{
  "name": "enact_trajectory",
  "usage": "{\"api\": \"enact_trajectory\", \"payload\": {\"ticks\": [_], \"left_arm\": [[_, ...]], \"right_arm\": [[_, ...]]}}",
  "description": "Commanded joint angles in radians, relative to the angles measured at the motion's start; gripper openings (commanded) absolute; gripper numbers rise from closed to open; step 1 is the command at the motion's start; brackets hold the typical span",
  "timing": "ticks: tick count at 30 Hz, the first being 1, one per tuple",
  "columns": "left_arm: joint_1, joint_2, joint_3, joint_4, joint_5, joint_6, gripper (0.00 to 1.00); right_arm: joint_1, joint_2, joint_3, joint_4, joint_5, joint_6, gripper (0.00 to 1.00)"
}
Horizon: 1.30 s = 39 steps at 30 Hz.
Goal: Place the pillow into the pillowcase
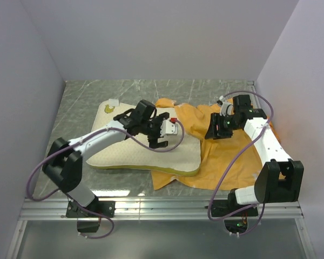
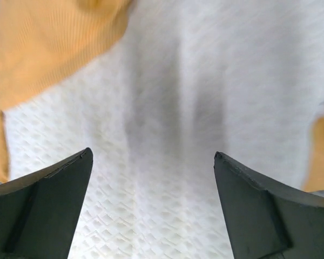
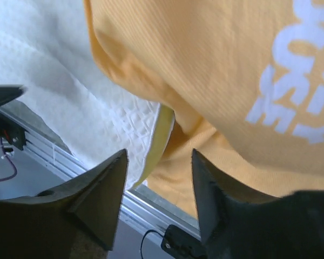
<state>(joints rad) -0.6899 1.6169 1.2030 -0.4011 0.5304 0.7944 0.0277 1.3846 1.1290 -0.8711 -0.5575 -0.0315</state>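
The pillow (image 1: 132,156) lies flat at the middle-left of the worktop (image 1: 86,97). Its right end overlaps the pillowcase (image 1: 229,154), which spreads rumpled to the right; I cannot tell whether any corner is inside the mouth. Both my claws gape and hold nothing: the left claw (image 1: 161,136) hovers over the pillow's right part, the right claw (image 1: 215,130) over the orange folds. My worry is pinching both layers of the case together and so sealing the opening, or dragging the thin cloth along with the pillow, since the pillow's weight pins it. The pillow is thick, springy and round-cornered, with a dimpled quilted face and a yellowish edge. The case is fine-ribbed, limp fabric with pale lettering.
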Motion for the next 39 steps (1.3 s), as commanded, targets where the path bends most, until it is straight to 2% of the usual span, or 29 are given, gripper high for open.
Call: {"api": "enact_trajectory", "payload": {"ticks": [1,3,8,12,18,19,20,22,23,26,27,28,32,35,39], "left_arm": [[-0.095,-0.097,0.005,-0.081,0.025,-0.014,0.99],[-0.138,-0.104,-0.022,-0.05,-0.024,-0.032,0.99],[-0.275,-0.052,-0.097,0.092,-0.205,-0.113,0.99],[-0.356,0.001,-0.112,0.154,-0.274,-0.165,0.99],[-0.389,0.141,-0.091,0.194,-0.389,-0.276,0.99],[-0.382,0.153,-0.074,0.177,-0.376,-0.284,0.93],[-0.373,0.161,-0.062,0.154,-0.35,-0.291,0.75],[-0.324,0.155,-0.042,0.108,-0.221,-0.331,0.51],[-0.3,0.129,-0.042,0.102,-0.157,-0.346,0.35],[-0.173,0.101,-0.028,0.068,0.118,-0.397,0.16],[-0.111,0.106,-0.014,0.045,0.187,-0.396,0.14],[-0.087,0.118,0.019,0.01,0.321,-0.386,0.1],[-0.011,0.199,0.072,-0.077,0.506,-0.371,0.0],[0.032,0.256,0.11,-0.114,0.609,-0.371,0.0],[0.07,0.294,0.148,-0.189,0.671,-0.337,0.0]], "right_arm": [[-0.009,-0.032,-0.061,-0.051,-0.001,-0.039,0.55],[-0.012,-0.015,-0.083,-0.046,-0.002,-0.039,0.52],[-0.023,0.037,-0.1,-0.023,-0.028,-0.018,0.52],[-0.023,0.067,-0.109,-0.014,-0.03,-0.011,0.52],[-0.048,0.073,-0.11,-0.011,-0.021,-0.011,0.59],[-0.049,0.068,-0.112,-0.011,-0.019,-0.011,0.61],[-0.049,0.062,-0.112,-0.011,-0.015,-0.011,0.62],[-0.049,0.056,-0.115,-0.006,-0.004,-0.016,0.66],[-0.049,0.051,-0.117,-0.005,0.002,-0.019,0.66],[-0.049,0.06,-0.126,0.004,0.005,-0.027,0.66],[-0.049,0.065,-0.129,0.015,0.002,-0.027,0.66],[-0.049,0.07,-0.136,0.021,-0.011,-0.03,0.65],[-0.046,0.051,-0.158,0.104,-0.059,-0.004,0.62],[-0.038,0.03,-0.189,0.19,-0.082,0.054,0.6],[0.009,0.021,-0.202,0.269,-0.107,0.119,0.53]]}}
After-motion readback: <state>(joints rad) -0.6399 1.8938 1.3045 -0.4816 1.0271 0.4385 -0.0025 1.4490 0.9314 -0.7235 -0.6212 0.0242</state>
